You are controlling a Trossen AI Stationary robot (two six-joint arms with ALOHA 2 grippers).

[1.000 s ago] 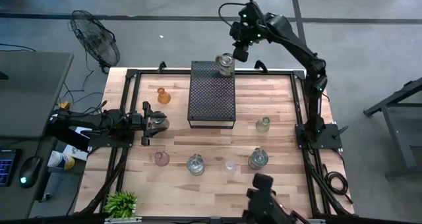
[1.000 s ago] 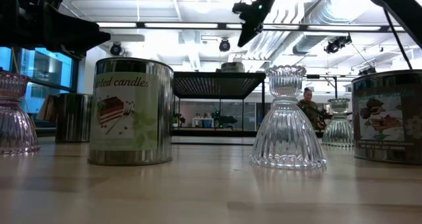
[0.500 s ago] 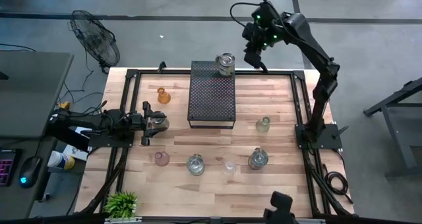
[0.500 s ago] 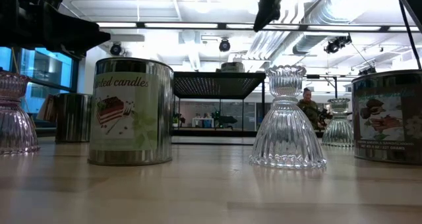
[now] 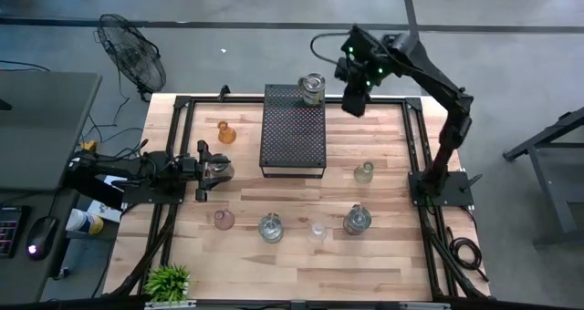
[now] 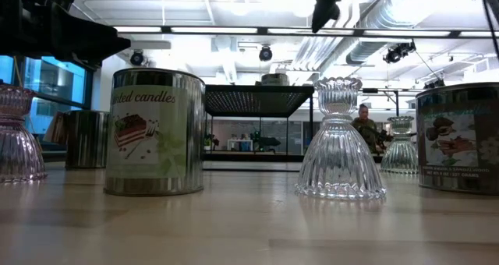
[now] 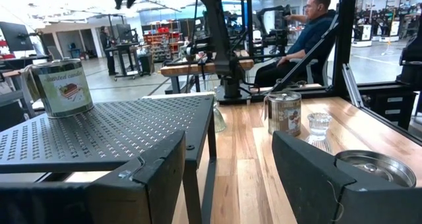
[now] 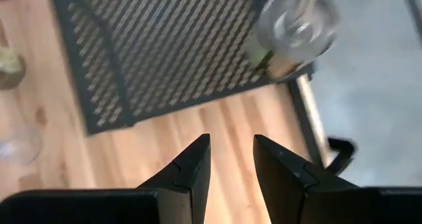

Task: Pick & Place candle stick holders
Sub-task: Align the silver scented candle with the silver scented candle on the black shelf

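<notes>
- One holder already on the black perforated tray (image 5: 294, 132), at its far end: a silvery tin-like candle holder (image 5: 311, 88) standing upright.
- Seven more spread over the table (image 5: 383, 246): amber one (image 5: 225, 132) at the tray's 9 o'clock, greenish one (image 5: 364, 172) at its 4 o'clock, then a near row of pinkish (image 5: 224, 220), silvery (image 5: 270, 228), small clear (image 5: 318, 231) and another silvery (image 5: 357, 221).
- Right gripper (image 5: 353, 102) raised at 3 o'clock of the tray's holder, apart from it, arm arched high, fingers (image 8: 191, 168) parted with nothing between, pointing down.
- Likely next pick for this arm: the greenish holder, at the gripper's 6 o'clock, well apart, axis upright.
- Left gripper (image 5: 203, 168) raised at the tray's 8 o'clock, jaws part open above a round silvery holder (image 5: 218, 169), not pinching.
</notes>
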